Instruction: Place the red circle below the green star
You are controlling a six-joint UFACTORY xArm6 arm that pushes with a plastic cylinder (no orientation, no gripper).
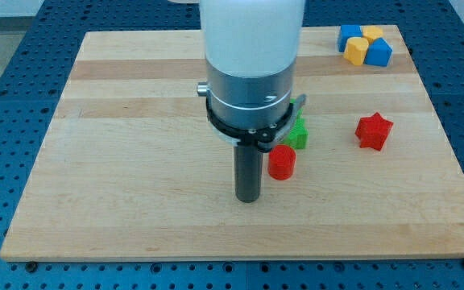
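Observation:
The red circle [281, 162], a short red cylinder, stands on the wooden board [135, 161] just right of the middle. The green star [298, 134] sits right above it, touching or nearly touching, and is partly hidden behind the arm's metal collar. My tip [249, 198] rests on the board just to the left of the red circle and a little lower, a small gap apart from it.
A red star [374, 130] lies at the view's right. At the top right corner sit a blue block [350, 35], a yellow block [356, 51], another yellow block [371, 33] and a blue block [379, 52] clustered together.

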